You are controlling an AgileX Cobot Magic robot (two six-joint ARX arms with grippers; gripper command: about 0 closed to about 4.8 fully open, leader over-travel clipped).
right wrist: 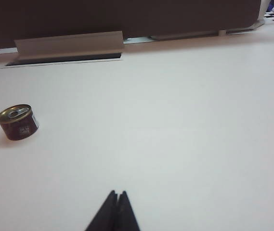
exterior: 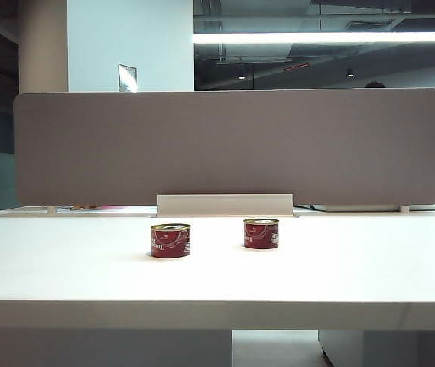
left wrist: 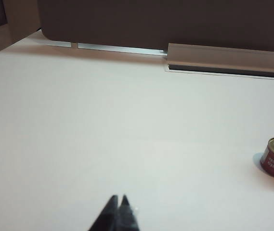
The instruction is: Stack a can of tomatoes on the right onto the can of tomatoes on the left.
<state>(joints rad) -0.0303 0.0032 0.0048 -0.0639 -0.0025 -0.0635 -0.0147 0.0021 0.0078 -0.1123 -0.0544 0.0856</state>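
Tomato cans aside, the biggest thing I see is the white table [exterior: 217, 275], with a grey partition panel [exterior: 228, 145] standing along its far edge and a pale cable tray flap [exterior: 225, 205] at the panel's foot. On the tabletop the left can [exterior: 170, 240] and the right can [exterior: 261, 233] both stand upright, side by side with bare table between them, not touching; the right one sits a little farther back, nearer the flap. Neither arm shows in the exterior view. On my left wrist feed the left gripper [left wrist: 118, 199] hangs over bare table, its dark fingertips pressed together on nothing, one can well off to the side. The right gripper [right wrist: 117, 195] likewise has its tips together and empty, its can well away.
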